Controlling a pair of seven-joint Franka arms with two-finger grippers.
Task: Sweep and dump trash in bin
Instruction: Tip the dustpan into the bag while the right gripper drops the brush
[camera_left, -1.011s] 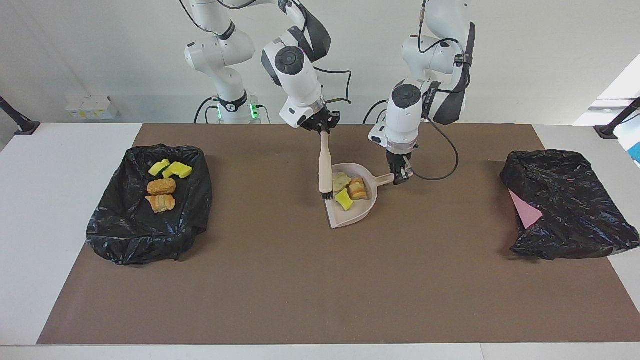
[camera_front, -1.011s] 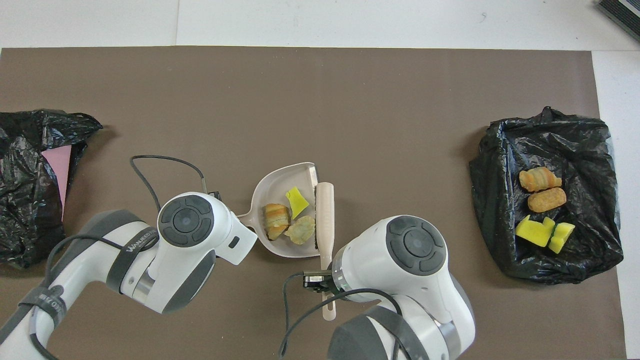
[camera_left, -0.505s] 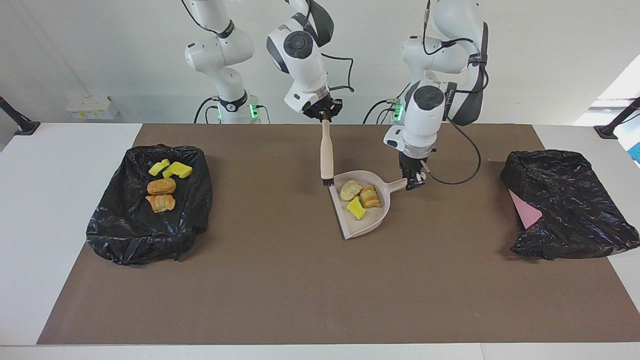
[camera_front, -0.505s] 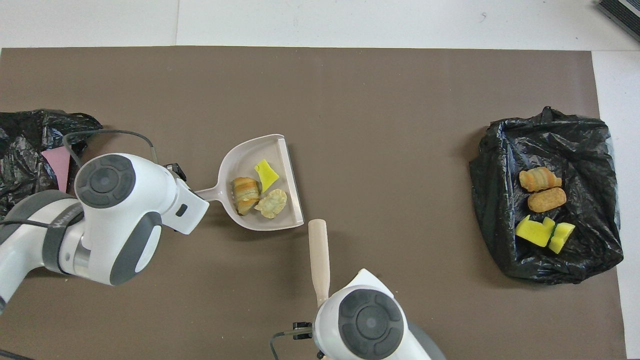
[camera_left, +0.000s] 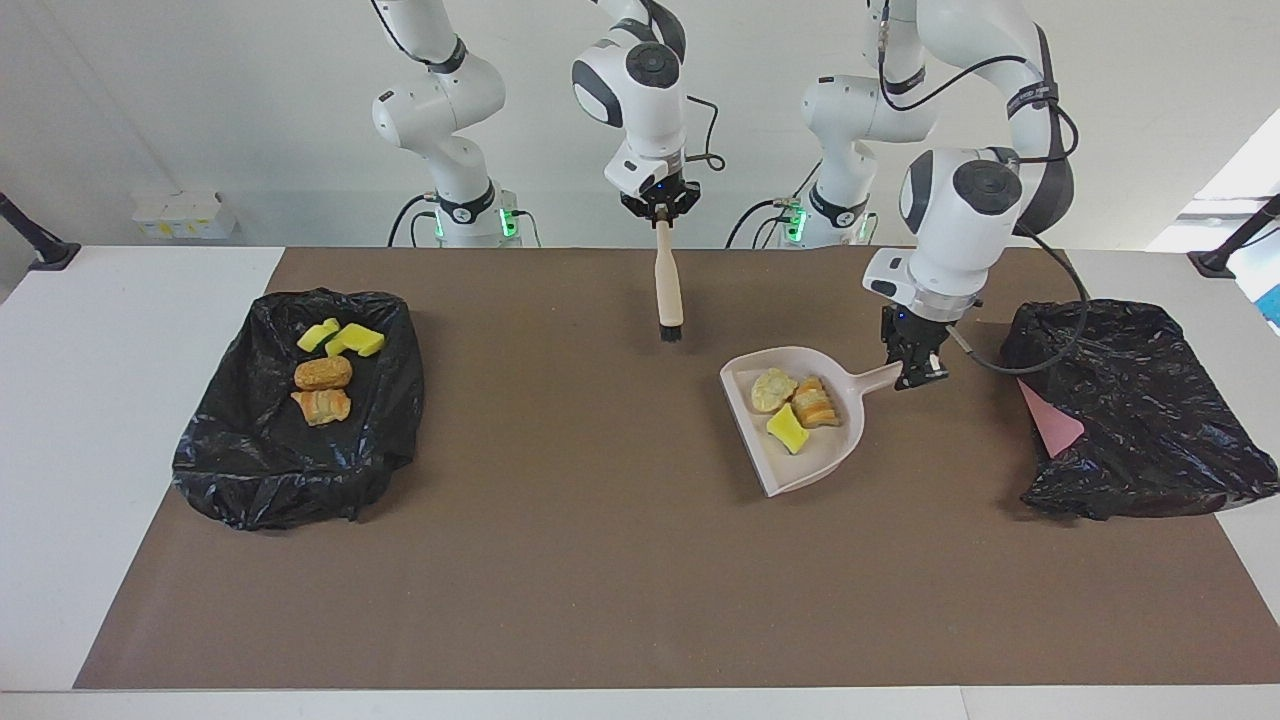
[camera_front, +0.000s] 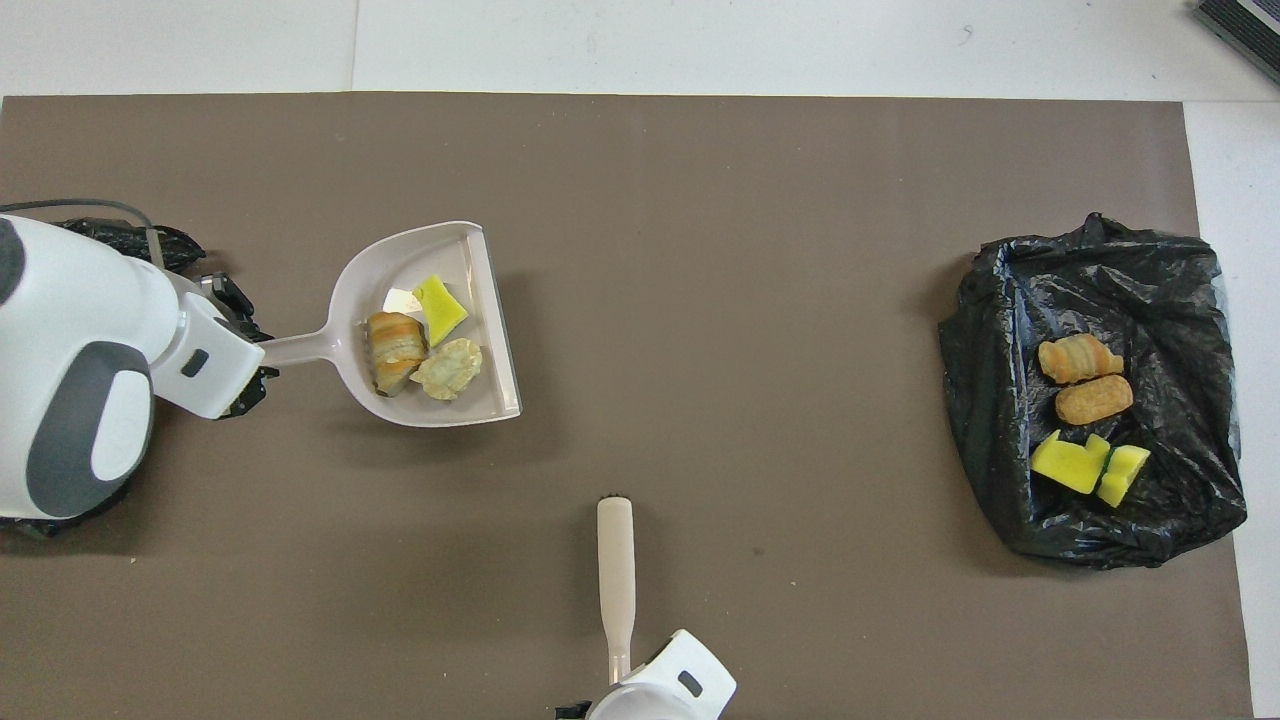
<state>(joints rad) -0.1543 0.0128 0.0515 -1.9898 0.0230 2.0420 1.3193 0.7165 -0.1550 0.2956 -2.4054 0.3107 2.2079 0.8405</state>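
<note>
Across the desk (camera_left: 640, 600) two black bin bags are lying, one at each end. The bag at the right arm's end (camera_left: 290, 420) is holding four scraps (camera_left: 330, 370): two yellow sponge bits and two tan bread-like chunks. The bag at the left arm's end (camera_left: 1140, 410) is showing a pink edge inside and nothing else I can make out.

Between them, the beige dustpan (camera_left: 800, 420) is hanging above the mat toward the left arm's end, its open lip pointing toward the right arm's end. The left pincer (camera_left: 912, 365) is clamping its handle tip. Three scraps (camera_left: 795, 405) are sitting in the pan: a pale crumbly chunk, a striped bread chunk and a yellow sponge bit.

The right pincer (camera_left: 660, 215) is gripping the top of the brush (camera_left: 668, 290), which is dangling bristles-down over the mat, close to the robots, waiting.

Those scraps look light and soft, the sponge springy, the bread crumbly, so I reckon they are likely to slide or bounce if the pan tips suddenly. Carrying by the handle with the pan tilted back seems safest.
</note>
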